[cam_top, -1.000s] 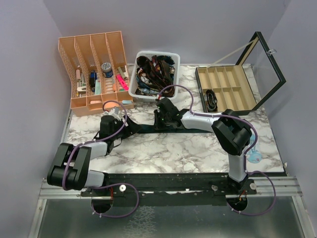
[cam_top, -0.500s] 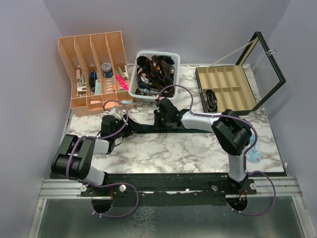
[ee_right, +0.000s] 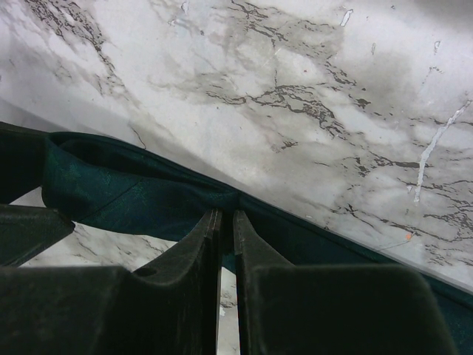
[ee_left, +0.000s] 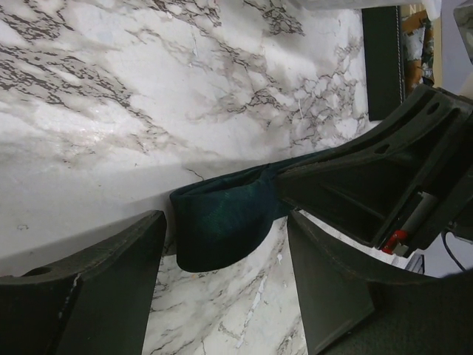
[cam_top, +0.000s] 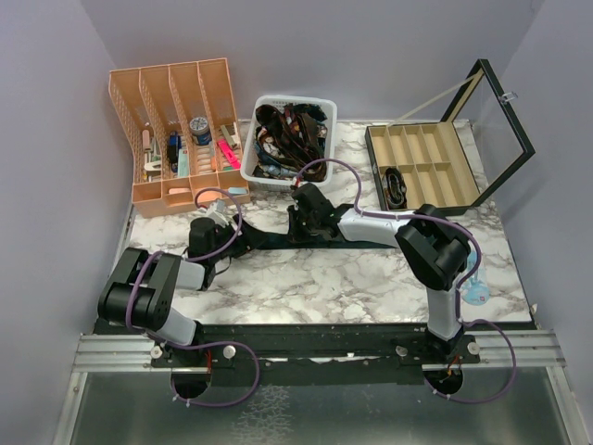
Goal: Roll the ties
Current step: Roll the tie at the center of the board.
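A dark teal tie (cam_top: 269,243) lies stretched across the marble table (cam_top: 324,287) between my two grippers. In the left wrist view its end (ee_left: 222,222) curls into a loose fold on the table, between the fingers of my open left gripper (ee_left: 225,248). Neither finger (ee_left: 111,281) visibly touches the fabric. My right gripper (ee_right: 227,214) is shut on the tie's edge (ee_right: 133,188), pinching it into a crease. From above, the right gripper (cam_top: 301,222) sits at the tie's middle and the left gripper (cam_top: 220,239) at its left end.
Behind the grippers stands a white basket (cam_top: 320,104) of tangled dark straps. An orange desk organiser (cam_top: 176,130) is at the back left. At the back right, a black compartment box (cam_top: 422,167) stands open with a dark roll (cam_top: 397,185) inside. A small blue-white disc (cam_top: 475,292) lies near the right edge.
The left arm's elbow has swung up and to the right, and its gripper has shifted slightly at the tie's end. The right arm has held still with its pinch.
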Tool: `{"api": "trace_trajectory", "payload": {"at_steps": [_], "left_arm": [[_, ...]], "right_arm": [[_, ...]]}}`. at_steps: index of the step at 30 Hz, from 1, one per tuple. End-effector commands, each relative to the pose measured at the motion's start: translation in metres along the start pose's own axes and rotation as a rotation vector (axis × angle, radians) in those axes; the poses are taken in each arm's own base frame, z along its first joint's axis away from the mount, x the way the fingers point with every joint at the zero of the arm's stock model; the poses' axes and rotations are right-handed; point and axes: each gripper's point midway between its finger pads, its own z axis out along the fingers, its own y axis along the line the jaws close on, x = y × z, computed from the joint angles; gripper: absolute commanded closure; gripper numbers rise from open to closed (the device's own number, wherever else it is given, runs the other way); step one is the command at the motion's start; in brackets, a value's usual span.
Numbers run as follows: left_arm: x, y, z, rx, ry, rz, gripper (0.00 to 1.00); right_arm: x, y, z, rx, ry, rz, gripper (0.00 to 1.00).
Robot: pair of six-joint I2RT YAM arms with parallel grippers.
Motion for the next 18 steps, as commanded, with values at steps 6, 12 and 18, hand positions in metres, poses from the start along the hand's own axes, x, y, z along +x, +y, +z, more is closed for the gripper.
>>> {"api": "trace_trajectory", "payload": {"at_steps": [6, 12, 18], "left_arm": [[0.020, 0.008, -0.003, 0.004, 0.066, 0.027, 0.38], [0.020, 0.009, -0.003, -0.001, 0.065, 0.023, 0.45], [0.013, 0.004, -0.002, 0.007, 0.043, 0.015, 0.58]], "right_arm": [[0.024, -0.023, 0.009, 0.082, 0.073, -0.012, 0.84], [0.023, -0.023, 0.009, 0.082, 0.074, -0.015, 0.84], [0.022, -0.023, 0.007, 0.080, 0.069, -0.016, 0.84]]}}
